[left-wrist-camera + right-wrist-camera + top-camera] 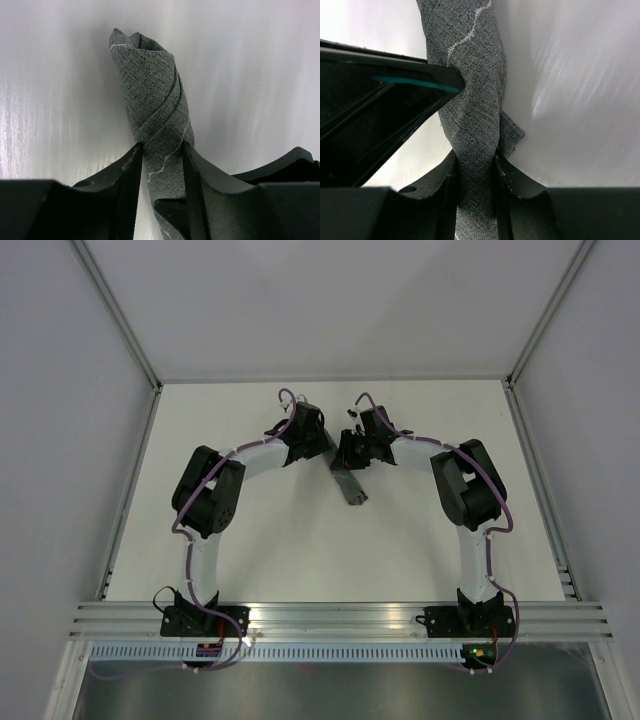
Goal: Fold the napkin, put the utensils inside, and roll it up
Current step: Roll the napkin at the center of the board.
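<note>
The napkin (351,487) is a tight dark grey roll, slanting down over the white table between both arms. In the left wrist view the roll (152,95) points away from the camera with its pale hem spiralling round it, and my left gripper (162,152) is closing on its near part. My right gripper (475,165) is shut on another stretch of the same roll (475,95), where a small cloth corner sticks out on the right. A black finger (395,90) of the left gripper presses the roll just beyond. The utensils are hidden.
White enclosure walls stand at the left, right and back of the table (290,560). An aluminium rail (340,618) runs along the near edge, with both arm bases bolted on it.
</note>
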